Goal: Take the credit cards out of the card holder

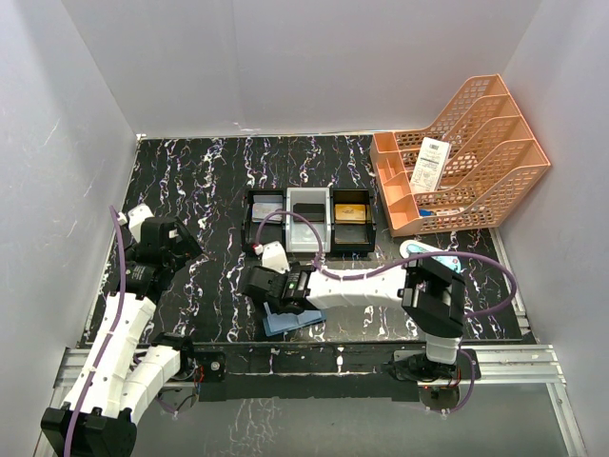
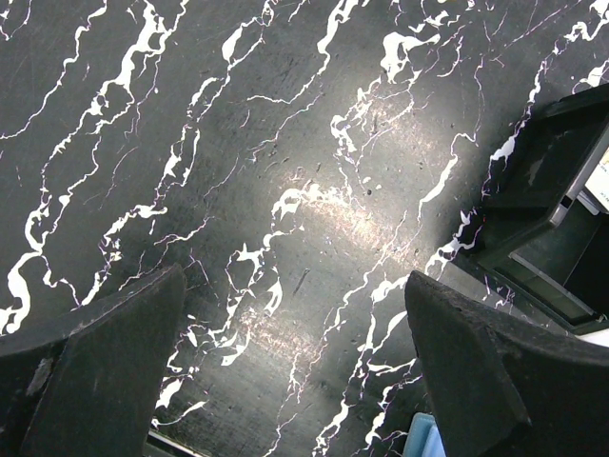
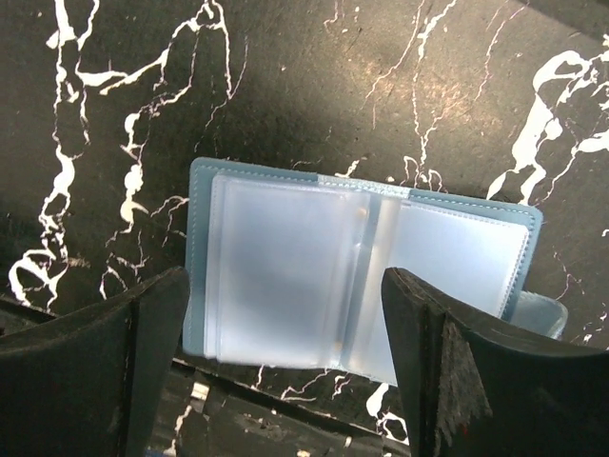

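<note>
"So, which hand is nearer the wallet point(image 3: 324, 238)?"

"The right hand point(image 3: 285, 281), plainly. It hangs just above it at the near edge of the counter point(image 1: 209, 190), spread wide and holding nothing. The wallet lies open and flat, its long axis running straight across the hand's opening."

"And the left hand point(image 2: 295, 281)?"

"Well off to the side, spread and empty too. Farther back, a black card point(image 1: 309, 208) and a gold card point(image 1: 350, 215) lie in the tray point(image 1: 249, 217). The wallet's pockets look bare to me."
</note>
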Motion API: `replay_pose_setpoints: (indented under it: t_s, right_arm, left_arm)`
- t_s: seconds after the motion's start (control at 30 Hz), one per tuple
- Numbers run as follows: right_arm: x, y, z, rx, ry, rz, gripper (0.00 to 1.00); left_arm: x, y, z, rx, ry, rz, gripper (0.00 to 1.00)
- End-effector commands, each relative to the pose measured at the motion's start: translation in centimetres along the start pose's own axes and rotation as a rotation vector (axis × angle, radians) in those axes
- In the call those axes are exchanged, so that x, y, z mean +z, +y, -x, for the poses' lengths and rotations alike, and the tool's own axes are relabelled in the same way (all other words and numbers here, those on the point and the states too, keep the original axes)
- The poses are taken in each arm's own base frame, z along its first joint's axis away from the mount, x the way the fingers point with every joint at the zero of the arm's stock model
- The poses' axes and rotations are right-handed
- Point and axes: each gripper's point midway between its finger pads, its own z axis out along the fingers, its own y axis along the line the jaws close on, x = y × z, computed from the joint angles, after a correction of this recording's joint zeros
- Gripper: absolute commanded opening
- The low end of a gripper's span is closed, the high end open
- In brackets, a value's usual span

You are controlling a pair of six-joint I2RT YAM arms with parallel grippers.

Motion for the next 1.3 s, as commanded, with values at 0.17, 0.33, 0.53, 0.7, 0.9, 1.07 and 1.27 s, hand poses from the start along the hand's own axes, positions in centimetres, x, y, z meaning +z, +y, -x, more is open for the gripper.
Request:
replay_pose_setpoints:
  t_s: [0.17, 0.33, 0.53, 0.7, 0.9, 1.07, 1.27]
  right_arm:
    - [-5.2, -0.7, 4.7, 0.102, -0.157, 0.087, 0.83]
    - [-3.3, -4.8, 2.6, 0.130, -0.085, -0.038, 0.81]
    - [-1.5, -6.0, 0.2, 0.102, -0.021, -0.079, 0.78]
    - [0.1, -6.4, -1.6, 0.078, 0.043, -0.113, 0.74]
    - [1.9, -5.7, -3.5, 0.054, 0.105, -0.092, 0.67]
    - [3.1, -6.2, -5.4, 0.050, 0.161, -0.125, 0.67]
    - [3.5, -5.8, -6.0, 0.046, 0.173, -0.138, 0.48]
  left_arm:
    - [-0.3, -0.3, 1.0, -0.004, -0.019, -0.010, 0.99]
    - [-0.3, -0.3, 1.0, -0.004, -0.018, -0.012, 0.99]
    - [-0.3, -0.4, 0.9, -0.001, -0.016, -0.017, 0.99]
    - [-0.2, -0.4, 0.8, 0.002, -0.011, -0.014, 0.99]
    - [-0.1, -0.5, 0.7, 0.006, -0.008, -0.017, 0.99]
    - [-0.1, -0.6, 0.7, 0.007, -0.004, -0.020, 0.99]
    - [-0.1, -0.6, 0.7, 0.010, -0.002, -0.023, 0.99]
